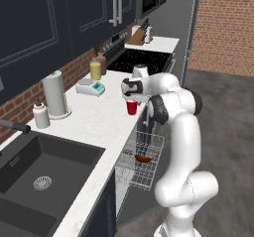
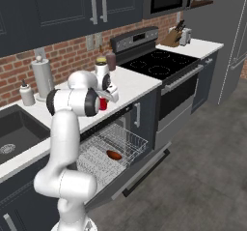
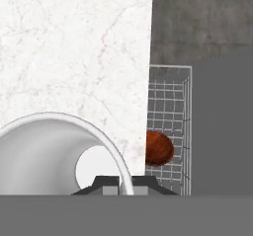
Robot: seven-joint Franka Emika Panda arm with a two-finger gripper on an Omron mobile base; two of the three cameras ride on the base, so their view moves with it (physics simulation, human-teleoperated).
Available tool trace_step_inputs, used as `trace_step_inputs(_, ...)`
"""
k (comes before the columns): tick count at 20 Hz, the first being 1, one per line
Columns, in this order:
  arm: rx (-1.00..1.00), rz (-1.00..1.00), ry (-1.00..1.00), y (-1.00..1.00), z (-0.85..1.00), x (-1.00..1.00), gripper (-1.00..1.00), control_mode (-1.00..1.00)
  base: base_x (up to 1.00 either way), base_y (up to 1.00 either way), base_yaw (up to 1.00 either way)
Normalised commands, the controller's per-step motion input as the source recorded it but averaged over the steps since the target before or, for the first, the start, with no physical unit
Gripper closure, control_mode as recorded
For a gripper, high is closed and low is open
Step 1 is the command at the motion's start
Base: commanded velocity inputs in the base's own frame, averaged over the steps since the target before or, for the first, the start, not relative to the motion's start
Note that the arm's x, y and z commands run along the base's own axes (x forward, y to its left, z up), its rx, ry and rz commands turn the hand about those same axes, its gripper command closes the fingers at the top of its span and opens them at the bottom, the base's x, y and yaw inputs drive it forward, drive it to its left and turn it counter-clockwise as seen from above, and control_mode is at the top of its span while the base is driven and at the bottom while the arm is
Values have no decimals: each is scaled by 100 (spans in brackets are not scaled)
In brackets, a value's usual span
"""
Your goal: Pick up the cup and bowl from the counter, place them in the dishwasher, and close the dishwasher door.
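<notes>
Closest to the hand camera is the white rim of the cup [image 3: 59, 146], and the end effector [image 3: 126, 183] is pinching that rim, one fingertip inside the wall and one outside, jaws nearly together on the thin edge. From the left base view the cup [image 1: 131, 107] stands red and upright on the counter [image 1: 94, 127], close to its front edge, with the end effector [image 1: 133, 98] directly above it.

The bowl [image 1: 143, 158] already lies in the wire rack [image 1: 149, 174] of the dishwasher, pulled out below the counter's front edge, so I judge the cup to be the item in hand.

A rim pinch is a narrow hold, so I would lift straight up before moving sideways and keep the cup level; any tilt could let it swing or slip. Once clear of the counter edge, it wants carrying outward and down to a bare part of the rack beside the bowl [image 2: 114, 154], not on top of it. The dishwasher door [image 2: 140, 169] hangs open under the rack, so the descent should stay over the wire and stop before the cup touches hard.
</notes>
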Motion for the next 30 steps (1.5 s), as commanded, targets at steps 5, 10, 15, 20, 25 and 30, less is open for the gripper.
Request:
trace_step_inputs(5, 4, -1, -12, -54, 0, -98, 100, -100, 0, 0, 0)
trace_step_inputs(10, 2, 0, -15, -58, 0, -95, 100, -100, 0, 0, 0)
trace_step_inputs(15, 0, 0, -14, -40, 1, -70, 100, -100, 0, 0, 0)
trace_step_inputs(20, 0, 7, -2, -17, 12, -30, 100, -100, 0, 0, 0)
trace_step_inputs(25, 3, 14, 2, -18, 26, 0, 100, -100, 0, 0, 0)
trace_step_inputs(30, 2, 21, 8, -31, 12, 0, 100, -100, 0, 0, 0)
